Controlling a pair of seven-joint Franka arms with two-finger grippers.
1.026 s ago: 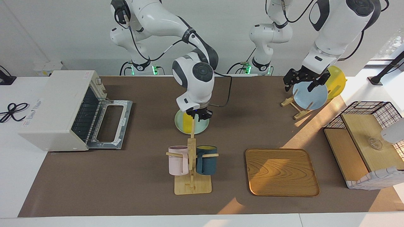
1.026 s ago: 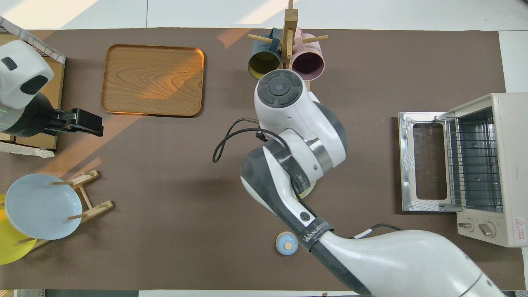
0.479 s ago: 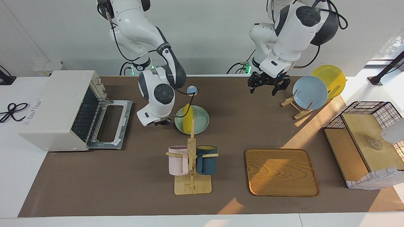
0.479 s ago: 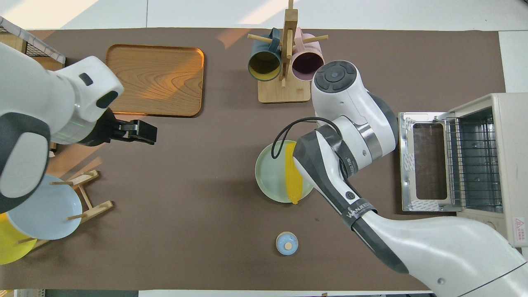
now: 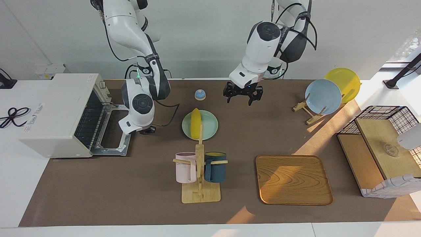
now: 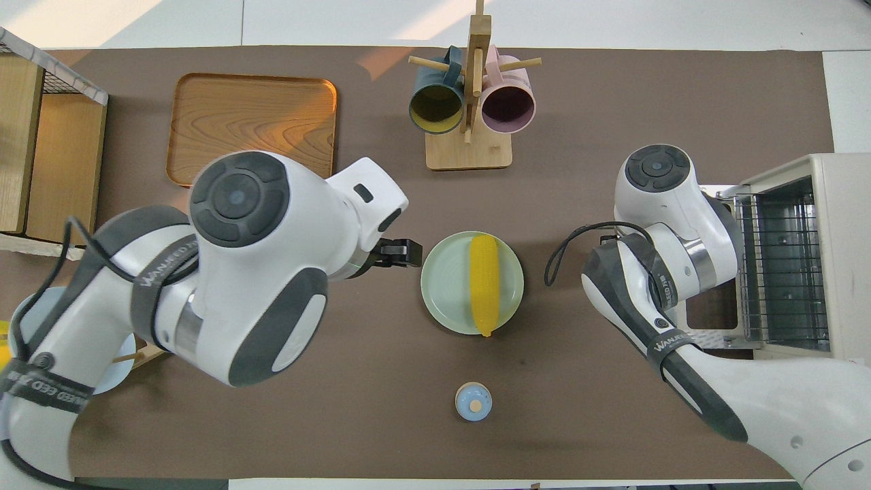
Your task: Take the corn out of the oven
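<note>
The corn (image 5: 196,123) lies on a pale green plate (image 5: 209,126) at the centre of the frame, well apart from the oven (image 5: 62,113) at the left edge, whose door hangs open. The right gripper (image 5: 147,130) sits low beside that door, closed and empty. The left gripper (image 5: 242,94), upper centre, is spread wide, holding nothing.
</note>
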